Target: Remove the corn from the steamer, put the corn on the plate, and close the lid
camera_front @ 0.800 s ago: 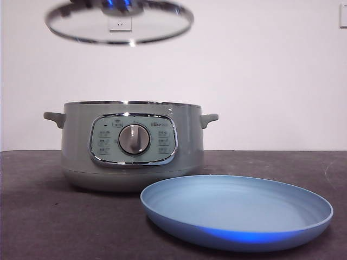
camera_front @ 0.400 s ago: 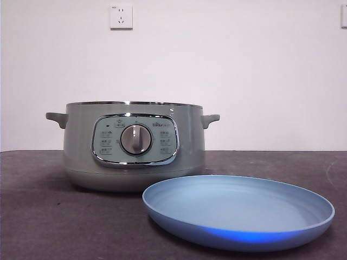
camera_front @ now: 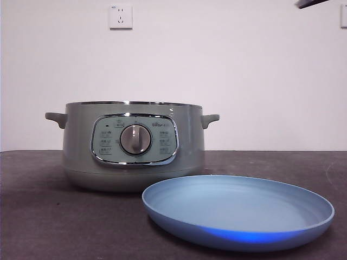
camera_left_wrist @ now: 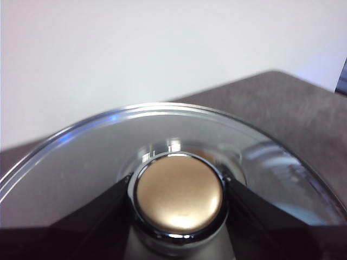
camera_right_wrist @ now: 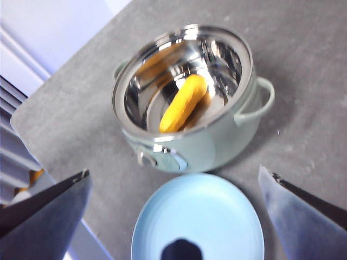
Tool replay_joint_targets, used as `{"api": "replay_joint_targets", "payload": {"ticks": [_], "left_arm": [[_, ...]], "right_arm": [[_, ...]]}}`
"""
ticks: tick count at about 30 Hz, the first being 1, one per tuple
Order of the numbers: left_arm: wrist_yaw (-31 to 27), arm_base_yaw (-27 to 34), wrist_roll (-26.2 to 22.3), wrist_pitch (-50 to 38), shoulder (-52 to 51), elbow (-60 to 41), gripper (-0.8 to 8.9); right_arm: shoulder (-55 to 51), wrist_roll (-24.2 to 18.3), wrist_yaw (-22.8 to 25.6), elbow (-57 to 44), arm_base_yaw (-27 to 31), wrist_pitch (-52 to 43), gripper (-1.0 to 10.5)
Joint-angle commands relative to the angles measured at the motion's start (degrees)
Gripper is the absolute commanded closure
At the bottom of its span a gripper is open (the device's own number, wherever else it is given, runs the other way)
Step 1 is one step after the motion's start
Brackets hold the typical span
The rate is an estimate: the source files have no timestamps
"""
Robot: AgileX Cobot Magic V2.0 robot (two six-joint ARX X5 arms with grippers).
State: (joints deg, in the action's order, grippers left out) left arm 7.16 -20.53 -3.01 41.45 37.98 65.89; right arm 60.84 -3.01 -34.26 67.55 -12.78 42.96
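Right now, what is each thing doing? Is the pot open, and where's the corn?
steamer: open, lid off.
corn: lying inside the steamer.
plate: on the table beside the steamer, nothing on it.
lid: held off the pot by its knob.
left pincer: shut on the knob.
right pincer: open, high above the steamer and plate.

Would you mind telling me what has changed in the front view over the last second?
The lid, a second ago hanging high above the steamer, has been carried up out of the front view; the left gripper holds it by its knob. A dark arm tip has appeared at the top corner. The steamer and plate stayed put.
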Motion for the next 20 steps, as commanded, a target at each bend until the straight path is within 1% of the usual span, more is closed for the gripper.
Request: {"api": "replay_joint_targets", "payload": {"ticks": [1, 4, 6, 8, 12, 14, 16, 20], "left_arm": [[0.17, 0.02, 1.57, -2.08, -3.17, -1.81, 8.19], [0.24, 0.02, 2.62, -0.57, -4.81, -2.67, 8.19], [0.46, 0.02, 2.95, 0.2, -5.27, -2.67, 8.2], [0.46, 0.02, 2.95, 0.72, -5.53, -2.67, 8.2], [0.44, 0.02, 2.95, 2.12, -5.55, -2.67, 8.2], [0.46, 0.02, 2.93, 2.82, -5.68, -2.67, 8.2], [0.44, 0.02, 2.8, 3.34, -6.03, -2.67, 8.2], [0.44, 0.02, 2.82, 4.15, -7.04, -2.67, 8.2]], "right_arm": [[2.14, 3.91, 0.17, 0.13, -1.86, -4.39, 3.5], [5.2, 8.15, 1.14, 0.13, -4.87, -10.71, 3.5], [7.52, 9.94, 4.02, 0.13, -7.58, -14.45, 3.5], [10.34, 10.82, 7.37, 0.13, -10.67, -18.25, 3.5], [16.55, 13.73, 11.78, 0.2, -16.0, -26.05, 3.5], [20.33, 14.19, 14.4, 0.96, -18.56, -29.09, 3.5], [24.15, 14.12, 17.35, 3.19, -20.46, -29.51, 3.5], [32.83, 13.9, 20.2, 11.13, -23.54, -29.4, 3.5]]}}
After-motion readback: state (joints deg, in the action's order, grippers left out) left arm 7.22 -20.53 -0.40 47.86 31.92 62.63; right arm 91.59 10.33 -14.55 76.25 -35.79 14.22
